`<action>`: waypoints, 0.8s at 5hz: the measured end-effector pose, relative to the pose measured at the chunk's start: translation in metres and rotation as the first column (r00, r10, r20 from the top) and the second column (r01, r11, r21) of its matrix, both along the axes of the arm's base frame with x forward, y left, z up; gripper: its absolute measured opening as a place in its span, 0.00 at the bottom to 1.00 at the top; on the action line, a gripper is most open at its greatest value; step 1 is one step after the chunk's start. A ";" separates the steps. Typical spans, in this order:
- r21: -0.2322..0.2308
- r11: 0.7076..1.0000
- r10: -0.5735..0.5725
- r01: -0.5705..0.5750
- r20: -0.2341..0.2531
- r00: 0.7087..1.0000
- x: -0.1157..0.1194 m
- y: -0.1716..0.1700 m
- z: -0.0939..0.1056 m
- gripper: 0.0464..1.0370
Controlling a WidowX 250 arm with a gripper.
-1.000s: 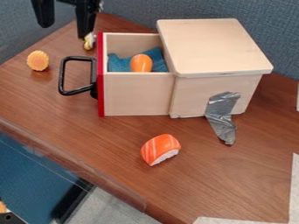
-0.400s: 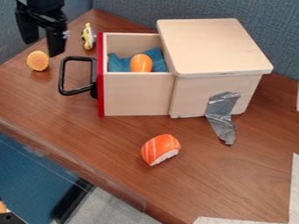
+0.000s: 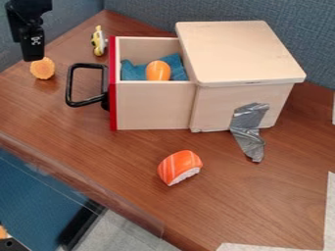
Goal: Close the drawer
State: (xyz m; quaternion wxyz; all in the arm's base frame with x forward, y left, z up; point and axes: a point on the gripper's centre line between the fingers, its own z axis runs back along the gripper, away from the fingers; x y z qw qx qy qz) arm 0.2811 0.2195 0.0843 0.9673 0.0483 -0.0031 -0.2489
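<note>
Gripper [image 3: 32, 52] at 10 o'clock, open, prob. there for room to push drawer [image 3: 154, 105] twd 3 o'clock.

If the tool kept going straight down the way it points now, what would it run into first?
Most likely the orange disc, just below the tool in the picture. Height and depth are unclear, though, so it might meet the table beside it instead.
</note>
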 end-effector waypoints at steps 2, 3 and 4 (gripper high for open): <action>0.008 0.957 -0.288 0.289 -0.053 0.956 -0.019 -0.010 -0.023 0.96; 0.009 0.936 -0.351 0.352 -0.061 0.934 -0.026 -0.014 -0.036 0.96; 0.018 0.934 -0.355 0.356 -0.065 0.933 -0.029 -0.017 -0.043 0.96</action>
